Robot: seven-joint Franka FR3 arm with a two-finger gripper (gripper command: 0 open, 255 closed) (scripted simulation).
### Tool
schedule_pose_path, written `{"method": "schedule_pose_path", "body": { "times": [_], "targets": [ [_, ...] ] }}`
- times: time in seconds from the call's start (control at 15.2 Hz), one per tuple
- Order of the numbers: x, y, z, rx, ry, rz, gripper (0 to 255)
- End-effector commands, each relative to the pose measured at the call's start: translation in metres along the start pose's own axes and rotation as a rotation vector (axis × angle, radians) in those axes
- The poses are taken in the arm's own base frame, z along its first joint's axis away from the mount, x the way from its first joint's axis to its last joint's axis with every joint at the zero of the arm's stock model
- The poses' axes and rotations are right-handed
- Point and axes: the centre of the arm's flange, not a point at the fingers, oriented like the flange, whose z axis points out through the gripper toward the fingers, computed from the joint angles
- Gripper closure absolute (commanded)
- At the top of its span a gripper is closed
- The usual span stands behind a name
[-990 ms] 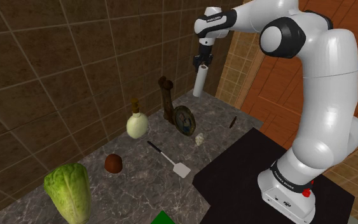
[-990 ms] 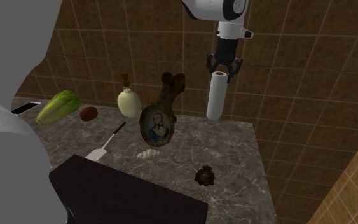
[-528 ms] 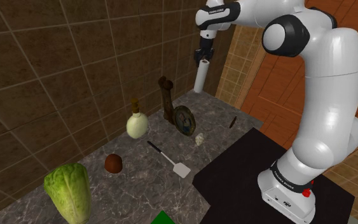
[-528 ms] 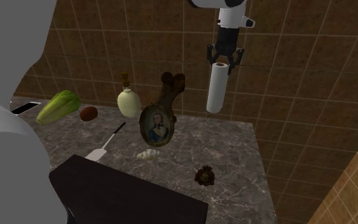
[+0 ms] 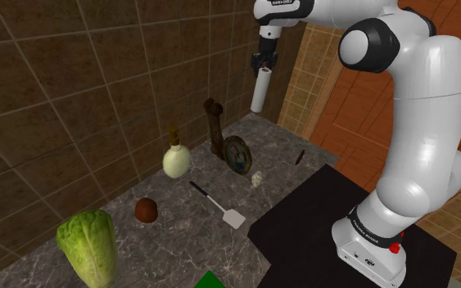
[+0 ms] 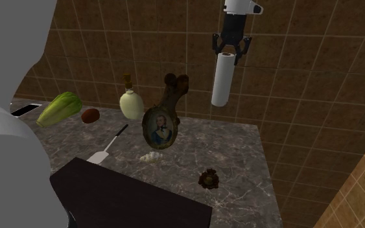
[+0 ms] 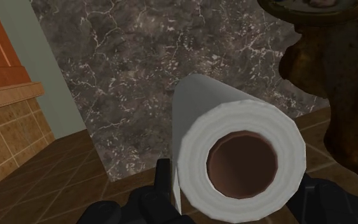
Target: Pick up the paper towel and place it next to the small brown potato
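Observation:
A white paper towel roll [image 5: 259, 90] [image 6: 222, 79] hangs upright high above the marble counter [image 5: 179, 204], near the tiled wall. My black gripper [image 5: 264, 65] [image 6: 231, 50] is shut on the roll's top end. In the wrist view the roll [image 7: 238, 156] sits clasped between my fingers [image 7: 163, 184], its brown core facing the camera. The small brown potato [image 5: 146, 210] [image 6: 90, 115] lies on the counter far from the roll, between a green lettuce [image 5: 88, 245] [image 6: 58, 107] and a cream bottle [image 5: 176, 157] [image 6: 131, 102].
On the counter stand a dark wooden carved piece [image 5: 215, 127], an oval framed portrait [image 6: 159, 127], a spatula [image 5: 216, 204], a small shell [image 5: 257, 179] and a brown pinecone-like object [image 6: 209, 177]. My black stand [image 5: 327, 221] borders the counter.
The gripper has risen with the paper towel roll, lifting it higher above the counter along the wall. Nothing on the counter has moved.

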Motion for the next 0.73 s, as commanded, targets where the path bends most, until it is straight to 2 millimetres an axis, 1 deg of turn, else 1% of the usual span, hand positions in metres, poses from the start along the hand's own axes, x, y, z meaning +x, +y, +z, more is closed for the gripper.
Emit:
{"method": "schedule_pose_path", "body": {
  "times": [0.0, 0.66],
  "targets": [
    [-0.001, -0.001, -0.010, 0.000, 0.000, 0.000, 255],
    [-0.003, -0.003, -0.063, 0.000, 0.000, 0.000, 255]
  ]
}}
